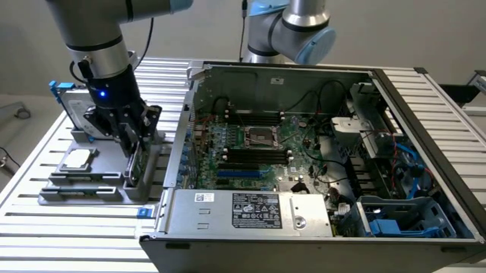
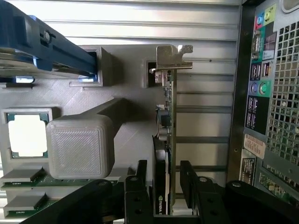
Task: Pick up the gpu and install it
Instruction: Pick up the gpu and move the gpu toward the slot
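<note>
One arm [image 1: 99, 40] carries one claw [image 1: 131, 149], which hangs low over the single grey holder [image 1: 76, 196] at the exterior view's left. In the wrist view the claw [image 2: 163, 164] is spread. Its two fingers [image 2: 138, 186] stand one on each side of the gpu [image 2: 164, 135], with a narrow gap visible on both sides, so nothing is pinched.

One gpu [image 1: 135, 168] stands on edge in a slot of the holder [image 2: 126, 116]. Its one silver bracket [image 2: 173, 56] is at the end away from the claw, and the black cooler side faces the holder's raised block.

The holder also carries:
- one drive [image 2: 46, 46] in a blue frame, upright in its own slot
- one CPU [image 2: 27, 135], flat in a square recess
- what appear to be two sticks [image 2: 23, 176], only partly seen at the frame's edge

One open case [image 1: 425, 142] lies just beside the holder, toward the exterior view's right. Inside it are one motherboard [image 1: 258, 142] and one boxed power supply [image 1: 251, 207]. The wrist view shows the port panel of the case [image 2: 261, 93].

One surface [image 1: 45, 227] of parallel metal slats bears both the holder and the case. A plain pale wall [image 1: 205, 28] closes the room behind.
</note>
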### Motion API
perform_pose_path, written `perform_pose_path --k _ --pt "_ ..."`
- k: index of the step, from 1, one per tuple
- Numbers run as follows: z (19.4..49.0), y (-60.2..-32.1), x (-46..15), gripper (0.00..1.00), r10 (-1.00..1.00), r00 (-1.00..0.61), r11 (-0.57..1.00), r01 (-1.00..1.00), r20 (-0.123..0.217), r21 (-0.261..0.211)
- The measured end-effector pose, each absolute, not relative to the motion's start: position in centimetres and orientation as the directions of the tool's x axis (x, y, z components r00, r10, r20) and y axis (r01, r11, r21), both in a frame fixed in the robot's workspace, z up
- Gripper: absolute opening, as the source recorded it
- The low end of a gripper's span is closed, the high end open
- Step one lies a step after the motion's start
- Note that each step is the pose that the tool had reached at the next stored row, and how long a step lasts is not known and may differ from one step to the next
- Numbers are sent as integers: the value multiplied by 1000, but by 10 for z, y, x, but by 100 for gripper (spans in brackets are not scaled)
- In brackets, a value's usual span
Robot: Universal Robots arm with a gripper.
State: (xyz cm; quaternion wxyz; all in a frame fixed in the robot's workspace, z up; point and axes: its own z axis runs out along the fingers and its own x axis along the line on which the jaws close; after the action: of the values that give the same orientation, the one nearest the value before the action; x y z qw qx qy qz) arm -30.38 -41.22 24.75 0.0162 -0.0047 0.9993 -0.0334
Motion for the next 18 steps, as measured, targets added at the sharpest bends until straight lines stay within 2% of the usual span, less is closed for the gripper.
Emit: perform_pose_path --k 4,11,12,13,15,16,18 --pt "246 -412 -304 42 -10 -999 998 -7 -48 -58" --pt "246 -412 -305 42 -9 -999 999 -7 -48 -45" --pt "246 -412 -305 40 -9 -999 999 -7 -48 -44" --pt "246 -413 -305 34 -9 -999 999 -7 -48 -44" --pt "246 -413 -305 34 -9 -999 999 -7 -48 -43" --pt "246 -413 -305 27 -9 -999 999 -7 -48 -43" --pt "246 -413 -305 27 -9 -999 999 -7 -48 -43"
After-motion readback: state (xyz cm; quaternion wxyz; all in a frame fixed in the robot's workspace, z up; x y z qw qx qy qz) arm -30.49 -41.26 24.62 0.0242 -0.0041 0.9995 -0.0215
